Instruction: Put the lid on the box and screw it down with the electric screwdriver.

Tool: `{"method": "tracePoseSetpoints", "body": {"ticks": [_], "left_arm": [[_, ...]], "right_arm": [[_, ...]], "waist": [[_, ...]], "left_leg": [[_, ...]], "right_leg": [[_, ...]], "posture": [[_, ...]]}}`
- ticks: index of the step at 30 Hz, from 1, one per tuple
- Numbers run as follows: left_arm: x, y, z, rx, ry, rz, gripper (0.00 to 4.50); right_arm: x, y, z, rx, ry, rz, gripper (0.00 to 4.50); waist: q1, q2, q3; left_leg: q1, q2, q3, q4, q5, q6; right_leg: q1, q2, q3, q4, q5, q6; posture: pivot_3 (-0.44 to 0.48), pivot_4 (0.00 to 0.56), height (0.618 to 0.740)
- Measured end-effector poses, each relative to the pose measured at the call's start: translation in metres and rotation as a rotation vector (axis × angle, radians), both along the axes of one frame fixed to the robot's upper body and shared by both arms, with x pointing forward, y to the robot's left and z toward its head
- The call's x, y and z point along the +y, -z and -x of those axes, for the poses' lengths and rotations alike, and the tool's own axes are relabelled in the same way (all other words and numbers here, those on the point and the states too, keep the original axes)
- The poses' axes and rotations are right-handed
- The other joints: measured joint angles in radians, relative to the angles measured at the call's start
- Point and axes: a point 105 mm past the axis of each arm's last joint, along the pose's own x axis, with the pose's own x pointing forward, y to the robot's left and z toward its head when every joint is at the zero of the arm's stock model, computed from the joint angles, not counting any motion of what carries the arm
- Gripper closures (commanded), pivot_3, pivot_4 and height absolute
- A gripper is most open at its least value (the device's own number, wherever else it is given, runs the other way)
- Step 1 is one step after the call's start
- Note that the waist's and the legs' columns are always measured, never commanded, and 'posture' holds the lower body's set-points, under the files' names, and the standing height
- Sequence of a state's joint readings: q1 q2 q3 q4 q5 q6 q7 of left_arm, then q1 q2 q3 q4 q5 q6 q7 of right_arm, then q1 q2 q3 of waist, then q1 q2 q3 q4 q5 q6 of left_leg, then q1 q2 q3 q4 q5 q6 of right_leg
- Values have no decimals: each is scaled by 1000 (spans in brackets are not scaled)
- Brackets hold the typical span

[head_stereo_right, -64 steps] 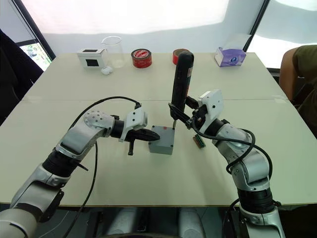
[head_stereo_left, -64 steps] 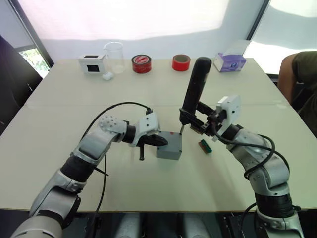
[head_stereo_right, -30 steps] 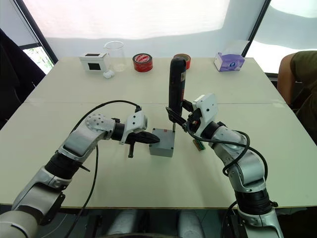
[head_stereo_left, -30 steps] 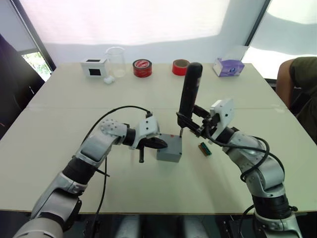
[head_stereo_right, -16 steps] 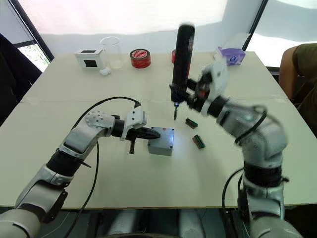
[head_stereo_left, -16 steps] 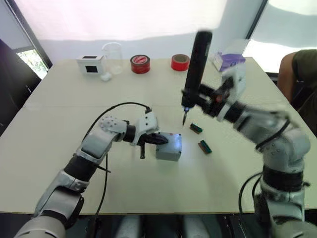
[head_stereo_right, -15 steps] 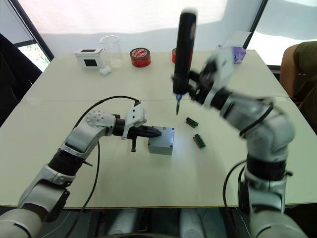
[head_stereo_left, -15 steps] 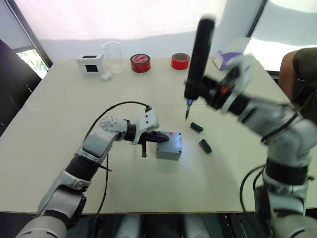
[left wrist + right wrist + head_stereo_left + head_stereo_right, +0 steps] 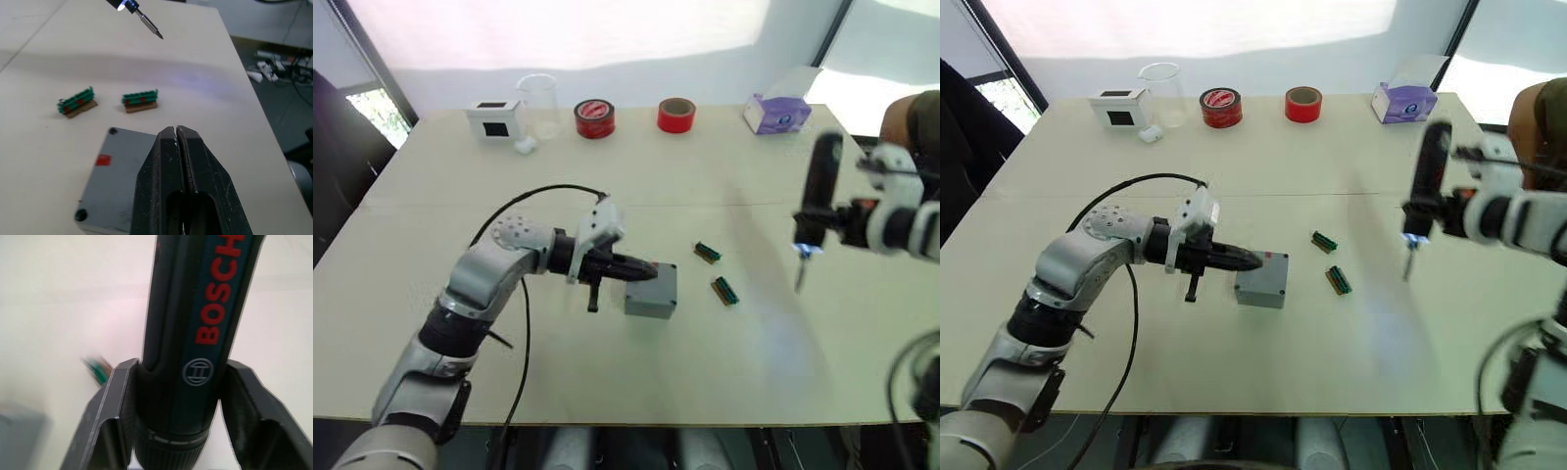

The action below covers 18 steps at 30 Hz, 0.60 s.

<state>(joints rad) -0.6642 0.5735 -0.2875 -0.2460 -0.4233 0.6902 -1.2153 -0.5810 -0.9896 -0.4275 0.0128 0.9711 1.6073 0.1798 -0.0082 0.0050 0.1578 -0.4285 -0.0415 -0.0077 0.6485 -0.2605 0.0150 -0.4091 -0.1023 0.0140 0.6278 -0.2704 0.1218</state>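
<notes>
The right claw (image 9: 178, 416) grips the screwdriver (image 9: 813, 206) upright near the worktop's right edge, well apart from the box (image 9: 651, 289) mid-worktop, lid (image 9: 120, 171) on. The clenched, empty left claw (image 9: 177, 142) hovers above it.

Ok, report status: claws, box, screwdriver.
Left claw shut, raised above the lidded box. Right claw clamps the electric screwdriver, well right of the box, bit down. Path clear.
</notes>
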Motion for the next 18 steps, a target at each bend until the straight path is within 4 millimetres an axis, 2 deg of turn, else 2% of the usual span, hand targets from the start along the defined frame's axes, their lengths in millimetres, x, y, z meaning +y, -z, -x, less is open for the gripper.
{"method": "tracePoseSetpoints", "body": {"ticks": [2, 4, 7, 13, 18], "left_arm": [[0, 6, 7, -21, 39, -60, 4500], [-3, 12, 9, -40, 60, -87, 4500], [-8, 17, 10, -49, 63, -94, 4500], [-7, 22, 8, -35, 28, -89, 4500], [-7, 21, 5, -51, 2, -90, 4500]], "right_arm": [[-1, 31, 13, 138, -25, -25, 2648], [6, 43, 17, 189, -66, -41, 2648], [12, 47, 18, 212, -101, -56, 2648], [1, 55, 14, 263, -46, -41, 2648], [0, 66, 16, 311, -57, -8, 2648]], "waist": [[-10, 1, 1], [-18, 4, 2], [-10, 3, 3], [0, 1, 5], [-2, 1, 5]], "left_leg": [[2, 0, 4, 1, 0, 1], [3, 0, 6, 1, 0, 1], [3, 3, 4, 4, 0, 1], [2, 2, 4, 5, 0, 1], [2, 2, 4, 5, 0, 1]], "right_leg": [[0, 1, 2, 1, 0, 1], [0, 2, 4, 2, 1, 2], [0, 6, 4, 3, 2, 3], [0, 5, 4, 3, 2, 3], [1, 6, 4, 3, 2, 3]], "posture": [[0, 150, 740], [0, 150, 740], [0, 150, 740], [0, 150, 740], [0, 150, 740]]}}
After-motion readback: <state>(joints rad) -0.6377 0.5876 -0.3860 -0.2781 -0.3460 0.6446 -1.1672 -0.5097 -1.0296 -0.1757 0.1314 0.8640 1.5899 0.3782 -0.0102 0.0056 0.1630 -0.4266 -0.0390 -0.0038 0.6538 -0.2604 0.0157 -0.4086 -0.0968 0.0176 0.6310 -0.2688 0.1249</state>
